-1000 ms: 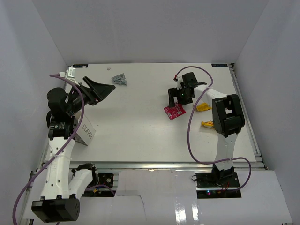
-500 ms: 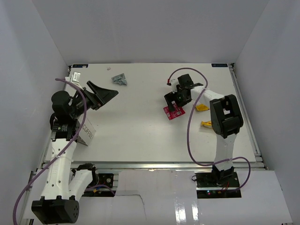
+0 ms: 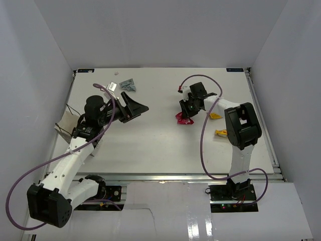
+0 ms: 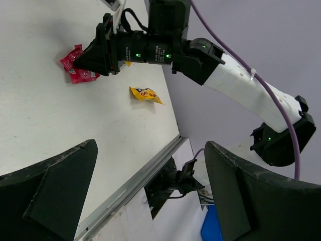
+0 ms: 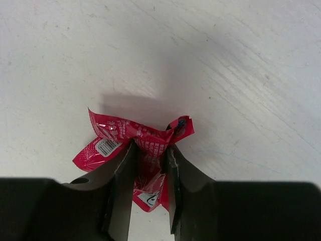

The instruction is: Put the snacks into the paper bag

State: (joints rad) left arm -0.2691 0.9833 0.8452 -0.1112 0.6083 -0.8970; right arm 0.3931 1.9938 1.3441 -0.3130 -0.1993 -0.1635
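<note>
Early on, it seems — right hand (image 5: 148, 155) pinches the crinkled red foil snack packet (image 5: 118, 133); left hand (image 3: 134, 107) spread and empty, the white-and-tan paper bag (image 3: 64, 122) behind it.

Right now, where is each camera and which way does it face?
Top external: above and behind, looking down on the table; both arms show.
Left wrist: on the left arm, faces the right arm; its open jaws below.
Right wrist: on that arm, looking down at the red packet in its jaws.
All three show that packet.
</note>
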